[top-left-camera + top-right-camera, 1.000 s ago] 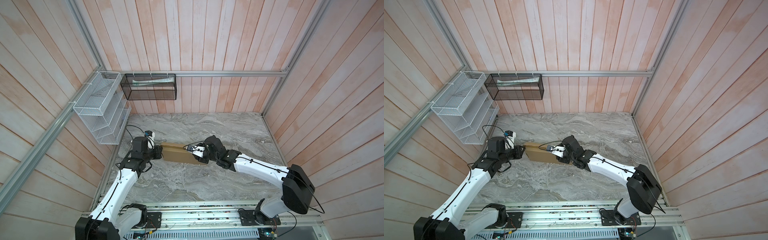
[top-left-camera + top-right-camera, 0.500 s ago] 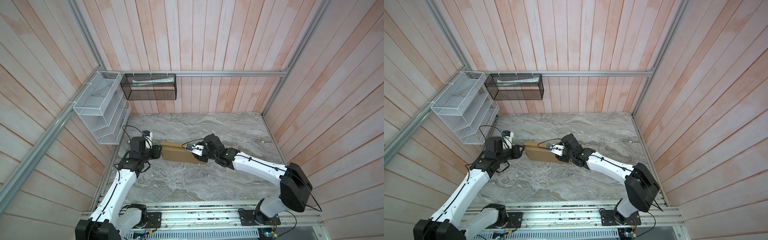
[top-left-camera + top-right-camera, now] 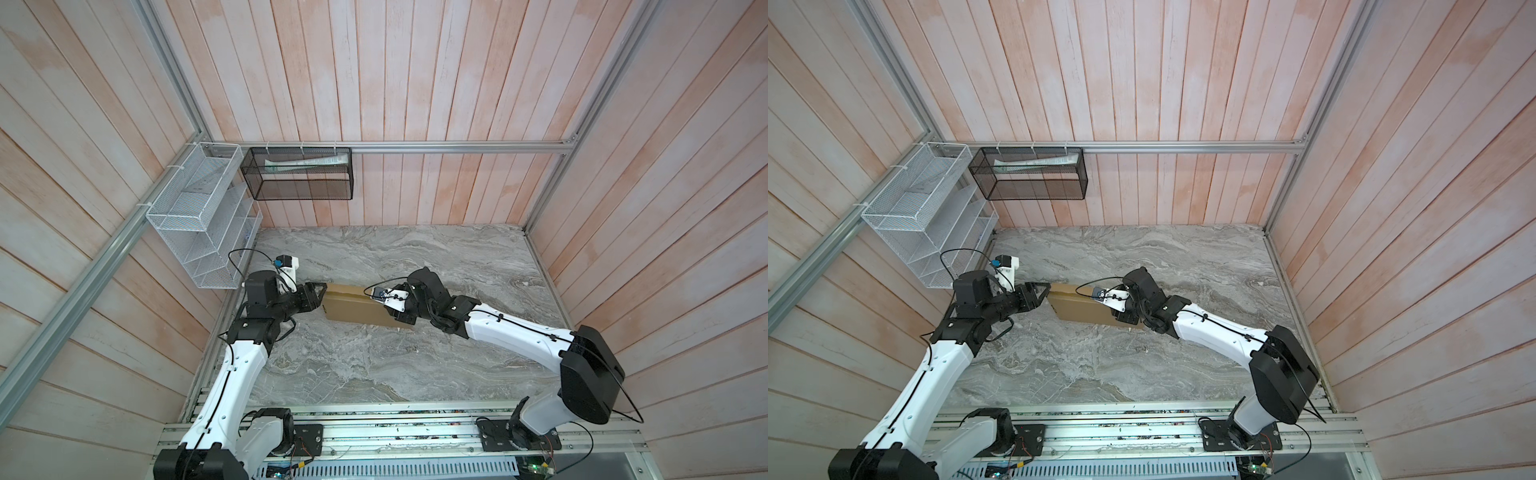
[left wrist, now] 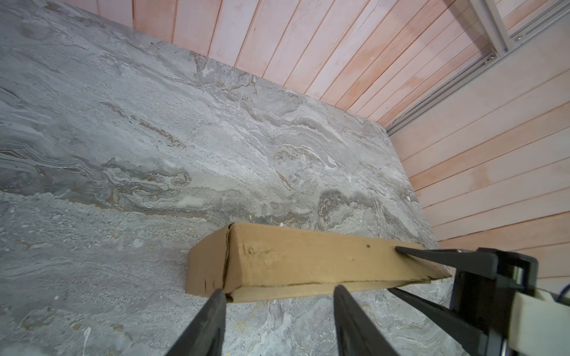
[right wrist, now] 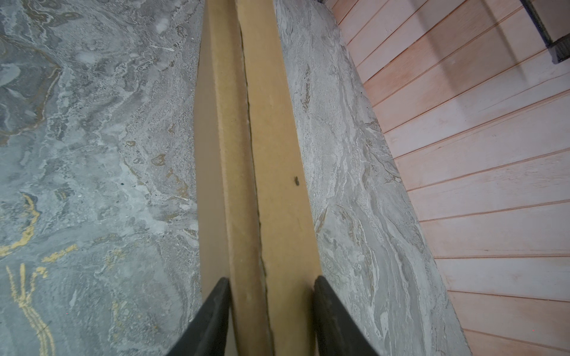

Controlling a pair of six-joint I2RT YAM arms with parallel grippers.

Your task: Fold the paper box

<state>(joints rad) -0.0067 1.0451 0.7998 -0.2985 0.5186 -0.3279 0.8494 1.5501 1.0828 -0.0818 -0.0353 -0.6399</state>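
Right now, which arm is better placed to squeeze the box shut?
The right, likely: the right gripper clamps the box across both faces; the left gripper stands open at its other end.

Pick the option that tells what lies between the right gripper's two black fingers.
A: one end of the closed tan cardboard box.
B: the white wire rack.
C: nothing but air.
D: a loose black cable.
A: in the right wrist view the right gripper has its fingers set against both sides of the tan cardboard box, which is held up above the grey marble table.
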